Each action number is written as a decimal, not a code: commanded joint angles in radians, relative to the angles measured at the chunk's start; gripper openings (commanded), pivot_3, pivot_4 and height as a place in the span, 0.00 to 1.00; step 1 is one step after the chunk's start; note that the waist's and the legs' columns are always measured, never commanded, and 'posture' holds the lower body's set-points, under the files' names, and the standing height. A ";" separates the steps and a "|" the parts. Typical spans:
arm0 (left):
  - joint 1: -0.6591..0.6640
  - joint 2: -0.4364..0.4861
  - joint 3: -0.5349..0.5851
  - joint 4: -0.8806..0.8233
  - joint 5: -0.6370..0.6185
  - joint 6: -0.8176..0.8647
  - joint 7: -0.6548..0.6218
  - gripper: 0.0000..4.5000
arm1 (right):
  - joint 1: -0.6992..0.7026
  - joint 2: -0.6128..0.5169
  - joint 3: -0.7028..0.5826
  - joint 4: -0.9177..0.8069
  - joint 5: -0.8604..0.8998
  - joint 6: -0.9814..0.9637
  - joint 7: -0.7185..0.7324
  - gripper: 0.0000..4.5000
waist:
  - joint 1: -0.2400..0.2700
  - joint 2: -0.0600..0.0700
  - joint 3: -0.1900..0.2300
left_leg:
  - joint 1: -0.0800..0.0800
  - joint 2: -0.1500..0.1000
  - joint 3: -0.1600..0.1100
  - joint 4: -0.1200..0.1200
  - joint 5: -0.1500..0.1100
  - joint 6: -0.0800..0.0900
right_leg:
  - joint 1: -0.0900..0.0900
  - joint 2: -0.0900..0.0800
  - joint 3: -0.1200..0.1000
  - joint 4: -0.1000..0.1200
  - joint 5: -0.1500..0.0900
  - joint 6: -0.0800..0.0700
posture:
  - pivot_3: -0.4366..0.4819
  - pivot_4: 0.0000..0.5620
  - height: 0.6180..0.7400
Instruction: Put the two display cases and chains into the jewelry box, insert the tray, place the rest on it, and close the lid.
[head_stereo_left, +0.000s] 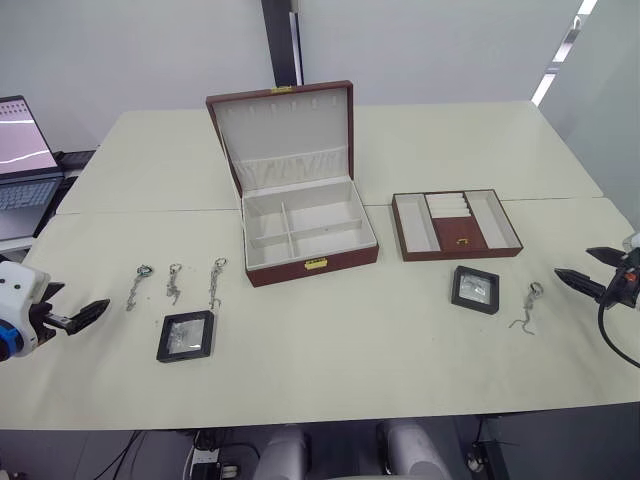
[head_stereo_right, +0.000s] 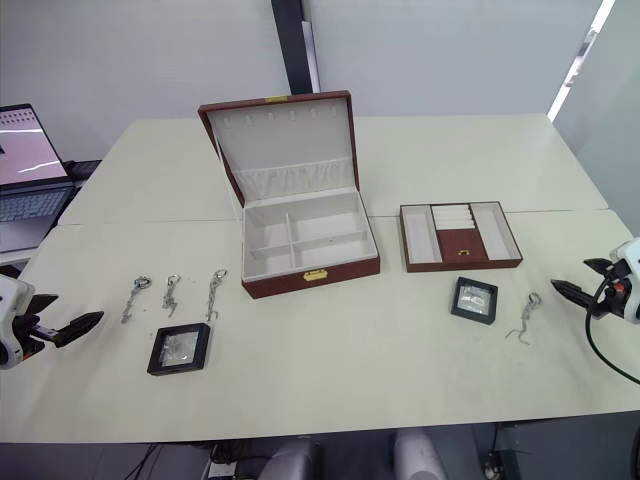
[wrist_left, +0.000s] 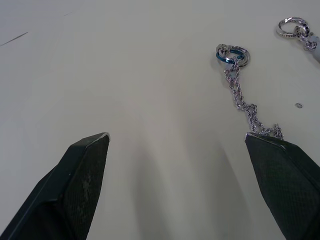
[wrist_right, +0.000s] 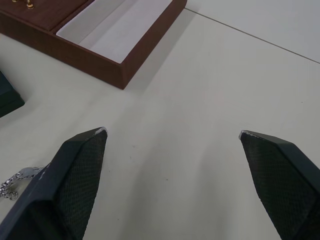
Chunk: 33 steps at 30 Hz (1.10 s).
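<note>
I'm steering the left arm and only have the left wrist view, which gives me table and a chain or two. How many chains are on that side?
Observer: Three chains lie in a row, the nearest one closest to the left gripper, whose fingers are open.
Operator: Any display case nearby?
Observer: Yes, one display case lies flat in front of the row, towards the robot.
Operator: Is the jewelry box ready to take things?
Observer: Its lid stands open, and the cream compartments of the jewelry box look empty.
Operator: And the tray?
Observer: The tray sits on the table to the right of the box, not yet inserted.
</note>
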<state>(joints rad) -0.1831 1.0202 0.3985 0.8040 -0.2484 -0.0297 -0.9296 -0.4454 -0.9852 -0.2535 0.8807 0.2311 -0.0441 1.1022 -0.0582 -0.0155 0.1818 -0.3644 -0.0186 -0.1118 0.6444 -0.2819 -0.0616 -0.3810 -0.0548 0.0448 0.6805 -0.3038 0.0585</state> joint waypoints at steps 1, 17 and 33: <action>-0.008 0.018 0.014 -0.006 0.001 -0.015 0.006 1.00 | -0.018 -0.012 -0.024 0.000 0.008 -0.015 -0.004 1.00 | 0.000 0.000 0.000 | 0.000 0.000 0.000 0.000 0.000 0.000 | 0.000 0.000 0.000 0.000 0.000 0.000 | 0.48 0.27 1.00; -0.051 -0.043 0.004 -0.132 -0.019 0.088 0.065 1.00 | -0.068 0.051 -0.081 -0.105 0.095 0.071 -0.052 1.00 | 0.000 0.000 0.000 | 0.000 0.000 0.000 0.001 0.000 0.000 | 0.000 0.000 0.000 0.001 0.000 0.000 | 0.48 0.27 1.00; -0.266 -0.351 -0.241 -0.535 0.038 0.448 0.306 0.91 | -0.229 0.409 0.204 -0.523 -0.001 0.322 -0.297 0.64 | -0.001 -0.001 -0.001 | -0.005 0.000 0.000 0.002 0.000 -0.001 | -0.006 0.000 0.000 0.003 0.001 0.000 | 0.48 0.27 1.00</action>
<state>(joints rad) -0.4333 0.6677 0.1597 0.3055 -0.2219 0.4140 -0.6386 -0.6460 -0.5837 -0.0671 0.3842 0.2515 0.2789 0.8220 -0.0592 -0.0161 0.1812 -0.3704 -0.0186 -0.1117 0.6469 -0.2814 -0.0625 -0.3881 -0.0549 0.0451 0.6829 -0.3030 0.0586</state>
